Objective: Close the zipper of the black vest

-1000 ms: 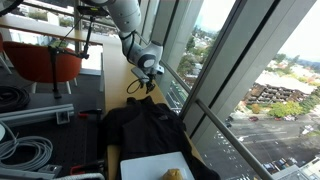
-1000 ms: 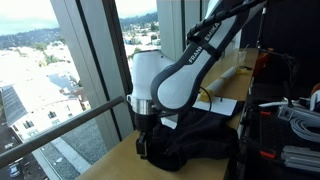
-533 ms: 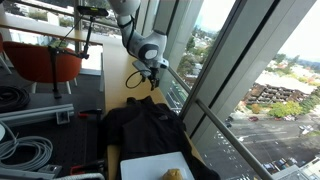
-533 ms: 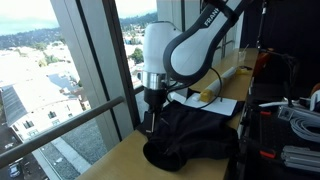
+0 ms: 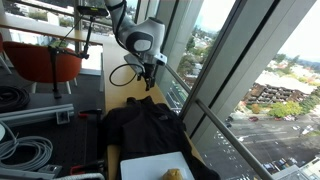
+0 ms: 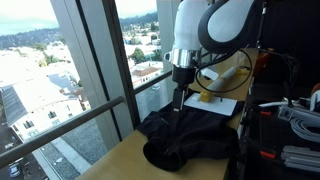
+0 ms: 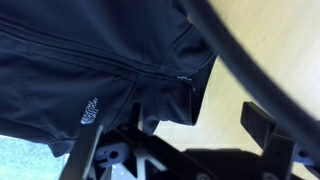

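Honestly, the thin dark zipper (image 7: 160, 72) is only traceable in the wrist view, and it's soft-focus even there. In both exterior views it's too small to pick out on the rumpled black fabric vest (image 5: 150, 125). The wrist view crops the vest at the top and left edges, and the little white chest logo (image 7: 88, 115) is too blurry to read. The dark Robotiq gripper (image 7: 178, 128) is out of focus there too, its body cut off by the bottom edge. In an exterior view the flat white board (image 5: 155, 165) gets chopped by the bottom edge. In an exterior view the white robot arm (image 6: 215, 25) runs out the top, and the vest's edge blends into the black equipment rack (image 6: 275, 130); can't tell where one ends.
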Robot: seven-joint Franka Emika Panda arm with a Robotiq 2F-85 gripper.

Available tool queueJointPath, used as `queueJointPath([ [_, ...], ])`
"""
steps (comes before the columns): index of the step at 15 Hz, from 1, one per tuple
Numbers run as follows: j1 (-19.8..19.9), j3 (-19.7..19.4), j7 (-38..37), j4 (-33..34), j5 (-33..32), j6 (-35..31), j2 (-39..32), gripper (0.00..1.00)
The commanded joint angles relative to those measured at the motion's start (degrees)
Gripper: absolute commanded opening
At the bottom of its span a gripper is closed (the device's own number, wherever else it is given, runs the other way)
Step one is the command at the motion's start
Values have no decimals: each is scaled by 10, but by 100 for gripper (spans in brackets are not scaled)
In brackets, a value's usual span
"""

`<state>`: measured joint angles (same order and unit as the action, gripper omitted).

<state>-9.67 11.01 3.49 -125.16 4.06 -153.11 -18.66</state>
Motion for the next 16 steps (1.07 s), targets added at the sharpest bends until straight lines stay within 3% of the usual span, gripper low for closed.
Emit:
queueJointPath([
  [1, 41, 22, 57, -73, 55, -4, 82, 100],
  [9, 73, -12, 151, -125, 115, 27, 176, 100],
  [16, 64, -44, 152, -139, 103, 83, 225, 100],
])
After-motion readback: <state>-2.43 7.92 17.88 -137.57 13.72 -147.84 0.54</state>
